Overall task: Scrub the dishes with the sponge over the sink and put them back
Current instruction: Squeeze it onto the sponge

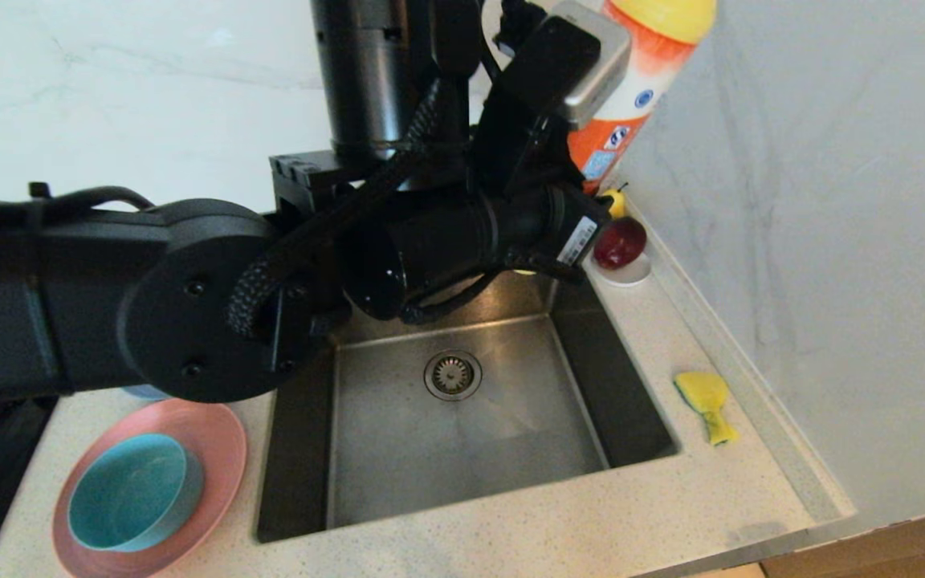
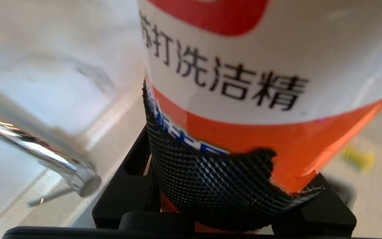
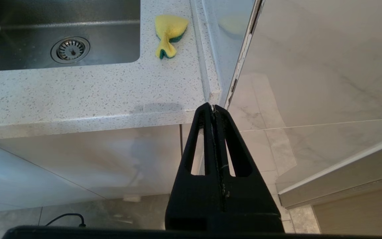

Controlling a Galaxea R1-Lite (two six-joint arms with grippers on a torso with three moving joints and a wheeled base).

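Head view, teal bowl [image 1: 135,491] on pink plate [image 1: 218,449]

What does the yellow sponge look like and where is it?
The sponge is soft-looking yellow foam with a green scrubbing layer underneath, pinched narrow near one end. It lies flat on the speckled counter, to the right of the sink, close to the wall. Only the counter touches it; no gripper is near it.

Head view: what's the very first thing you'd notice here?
The big black left arm stretches across the sink, its left gripper clamped on an orange soap bottle near the far right corner. Next, the teal bowl sitting in the pink plate at left, and the sponge at right.
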